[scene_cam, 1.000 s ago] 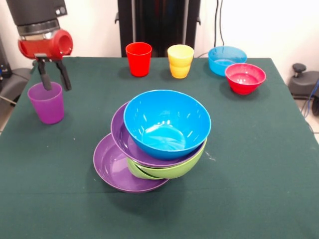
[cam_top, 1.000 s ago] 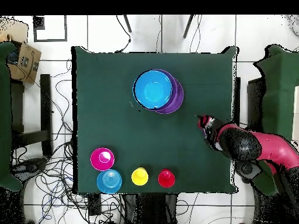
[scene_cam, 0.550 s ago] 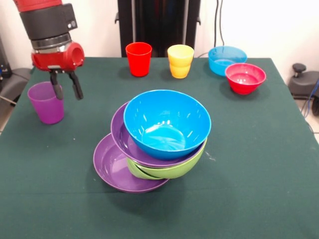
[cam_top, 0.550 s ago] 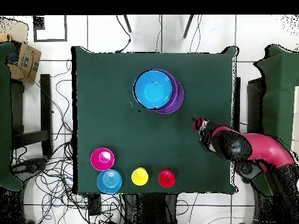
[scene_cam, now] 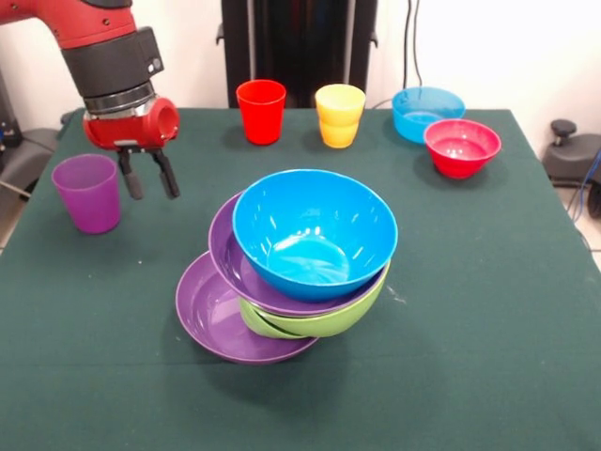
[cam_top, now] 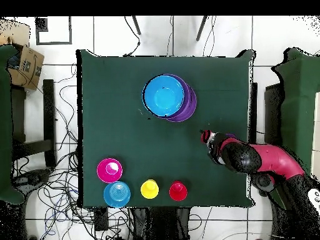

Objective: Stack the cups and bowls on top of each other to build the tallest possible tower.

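Front view: angled down from beyond one table (scene_cam: 488,376) edge, fairly near. Overhead view: straight down, farther off. Shared: most of the green table (cam_top: 112,112) top.

Arm (scene_cam: 89,23): red glossy shell on the upper link, followed by a black cylindrical wrist section bearing a small white marking on its side. A grey metallic ring sits directly above the gripper mount. Mount housing: red, rounded, with a circular recessed face on one side. Gripper (scene_cam: 150,178): two slim black fingers (scene_cam: 168,175) hanging directly under the red housing, gap visible between them. Overhead view shows the red link with a black speckled joint behind the gripper (cam_top: 204,135).
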### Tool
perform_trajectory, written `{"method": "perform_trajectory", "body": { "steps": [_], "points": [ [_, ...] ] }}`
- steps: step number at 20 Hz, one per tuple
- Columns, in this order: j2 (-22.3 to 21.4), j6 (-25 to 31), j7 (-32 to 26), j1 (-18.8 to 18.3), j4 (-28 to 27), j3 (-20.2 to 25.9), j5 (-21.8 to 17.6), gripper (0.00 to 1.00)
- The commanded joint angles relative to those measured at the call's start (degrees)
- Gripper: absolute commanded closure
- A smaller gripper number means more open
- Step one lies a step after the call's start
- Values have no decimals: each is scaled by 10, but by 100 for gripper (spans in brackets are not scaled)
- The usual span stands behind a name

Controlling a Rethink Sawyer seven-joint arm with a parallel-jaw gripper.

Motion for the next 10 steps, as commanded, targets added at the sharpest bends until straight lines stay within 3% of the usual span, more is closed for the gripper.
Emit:
{"method": "perform_trajectory", "body": {
  "steps": [1, 3, 10],
  "points": [
    [35, -27, -121, 7, -9, -18, -56, 0],
    [40, -25, -127, 1, -10, -16, -57, 0],
    [-23, 24, -135, -26, 28, 13, -16, 0]
  ]
}}
